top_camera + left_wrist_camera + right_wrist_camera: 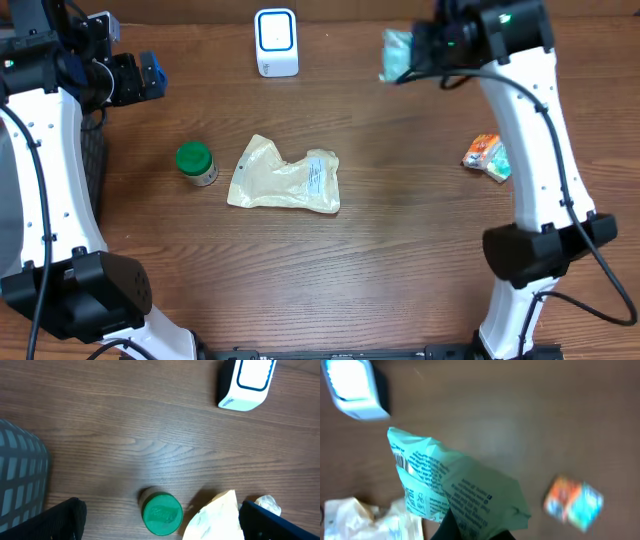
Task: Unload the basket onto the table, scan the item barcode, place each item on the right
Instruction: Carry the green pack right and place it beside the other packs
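Colours and patterns on my table point(400, 250): brown wood grain throughout
The packet point(455, 490) I hold: pale mint green, dark blue print, black-and-white barcode stripes at one edge; scanner point(276, 42): white, blue-outlined window, black side; jar point(196, 163): green lid, pale body; pouch point(285, 182): cream-beige, faint blue print on a whiter patch; small pack point(487, 157): orange and teal; basket point(20, 475): grey grid; my arms point(530, 130): white shells, black joints

The right gripper point(415, 52) clamps a pale green packet point(396, 55). To its left stands the white scanner point(276, 42). Nearer the robot, an orange-and-teal packet point(487, 156) lies to its right and a beige pouch point(285, 178) to its left.
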Motion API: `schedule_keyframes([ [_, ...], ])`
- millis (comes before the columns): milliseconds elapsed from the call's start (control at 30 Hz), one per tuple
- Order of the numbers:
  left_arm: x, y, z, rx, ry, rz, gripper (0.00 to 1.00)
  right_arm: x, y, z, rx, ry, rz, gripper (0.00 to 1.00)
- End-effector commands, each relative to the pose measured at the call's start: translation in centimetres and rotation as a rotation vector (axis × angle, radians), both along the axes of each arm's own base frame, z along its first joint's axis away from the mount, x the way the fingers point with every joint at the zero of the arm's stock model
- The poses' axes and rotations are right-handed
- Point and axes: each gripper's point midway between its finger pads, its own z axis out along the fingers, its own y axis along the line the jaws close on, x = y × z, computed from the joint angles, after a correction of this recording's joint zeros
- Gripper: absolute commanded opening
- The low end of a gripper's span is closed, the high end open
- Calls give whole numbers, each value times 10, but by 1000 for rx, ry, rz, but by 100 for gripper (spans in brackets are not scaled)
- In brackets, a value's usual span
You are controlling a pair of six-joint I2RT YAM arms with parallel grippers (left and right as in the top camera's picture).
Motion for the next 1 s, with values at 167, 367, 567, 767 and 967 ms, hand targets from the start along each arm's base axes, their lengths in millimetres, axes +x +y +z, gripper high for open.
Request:
schedule_keyframes([
  [167, 0, -1, 10, 0, -27, 2, 100, -17, -49, -72, 111, 272, -210, 4],
  [367, 0, -1, 10, 0, -27, 2, 100, -29, -65, -126, 92, 390, -252, 4],
  [567, 0, -1, 10, 0, -27, 2, 100, -42, -93, -176, 92, 465, -322, 4],
  [767, 0, -1, 10, 0, -27, 2, 100, -38, -123, -187, 109, 442, -392, 4],
  [967, 0, -1, 10, 0, -27, 2, 100, -41, -140, -187, 56, 441, -445, 28],
])
